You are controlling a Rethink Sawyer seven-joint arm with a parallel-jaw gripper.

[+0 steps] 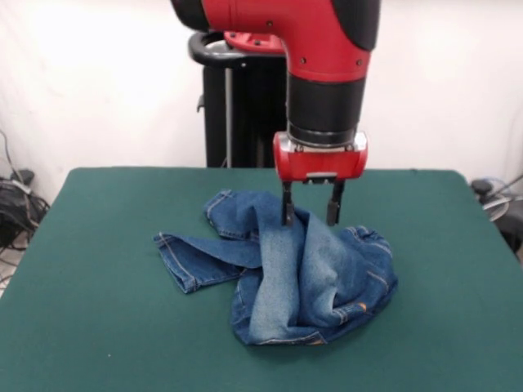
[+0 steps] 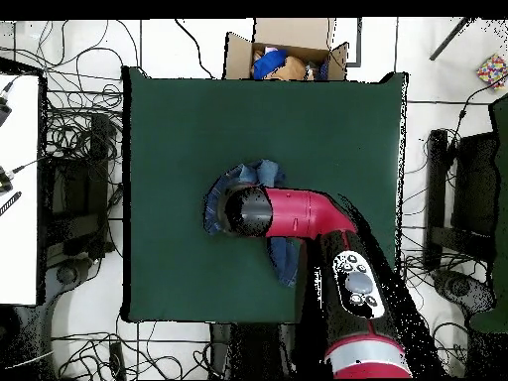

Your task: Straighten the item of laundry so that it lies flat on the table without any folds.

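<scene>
The jeans (image 1: 286,269) lie crumpled in a heap on the green table (image 1: 98,327), a little right of its middle. One leg sticks out to the left and a faded strip runs down the front. My gripper (image 1: 310,219) points straight down over the top of the heap. It is open, and its two fingertips are still above the cloth. In the overhead view the arm (image 2: 298,213) covers most of the jeans (image 2: 220,194), leaving only their edges showing on the table (image 2: 179,129), and it hides the gripper.
An open cardboard box (image 2: 288,50) with things in it stands beyond the table's far edge in the overhead view. Cables and black stands lie on the floor on both sides. The robot's black pedestal (image 1: 237,106) stands behind the table.
</scene>
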